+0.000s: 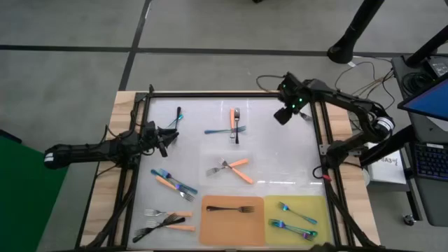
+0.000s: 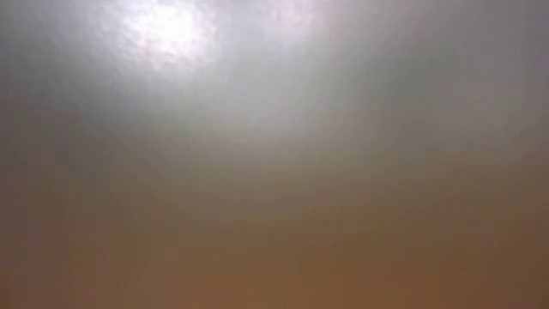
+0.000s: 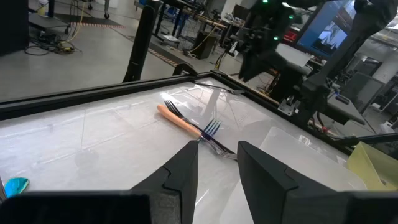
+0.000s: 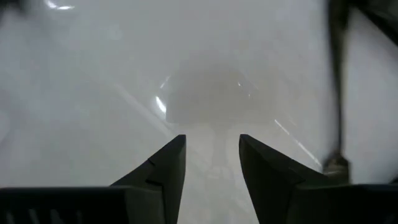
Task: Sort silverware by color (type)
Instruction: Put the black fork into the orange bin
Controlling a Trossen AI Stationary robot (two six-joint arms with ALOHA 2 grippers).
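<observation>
Right tool (image 1: 282, 115) empty, jaws apart — nearest forks (image 1: 234, 124) well apart

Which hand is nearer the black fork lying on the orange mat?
Left. The left hand is up and to the left of the black fork; the right hand sits farther off, near the far right corner.

Forks (image 1: 229, 168) lie scattered across the table (image 1: 280, 150). One black fork (image 1: 229, 208) rests on the orange mat (image 1: 213, 227); blue forks (image 1: 294, 217) rest on the yellow mat (image 1: 318, 206).
</observation>
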